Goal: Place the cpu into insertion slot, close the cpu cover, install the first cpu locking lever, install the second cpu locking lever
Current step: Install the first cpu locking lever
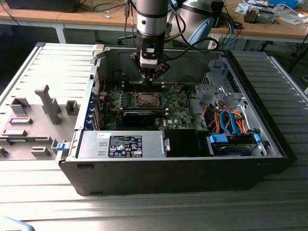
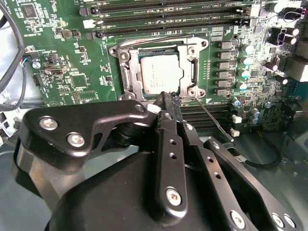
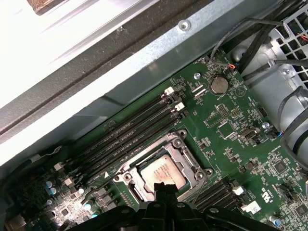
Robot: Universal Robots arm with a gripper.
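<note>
Cpu (image 2: pixel 161 72) lies under closed cpu cover (image 2: pixel 131 77), end effector (image 2: pixel 166 97) just above.

An open case (image 1: pixel 168 178) lies on a ribbed metal table (image 1: pixel 144 211); inside, a green motherboard (image 2: pixel 72 82) carries black memory slots (image 3: pixel 130 137) and a coin cell (image 3: pixel 219 85); a long black card (image 1: pixel 139 116) sits just beside the power supply (image 1: pixel 120 144); orange and blue cables (image 1: pixel 228 120) bunch at the exterior view's right; a grey tray (image 1: pixel 29 120) lies at its left, a wooden desk (image 1: pixel 96 19) behind
</note>
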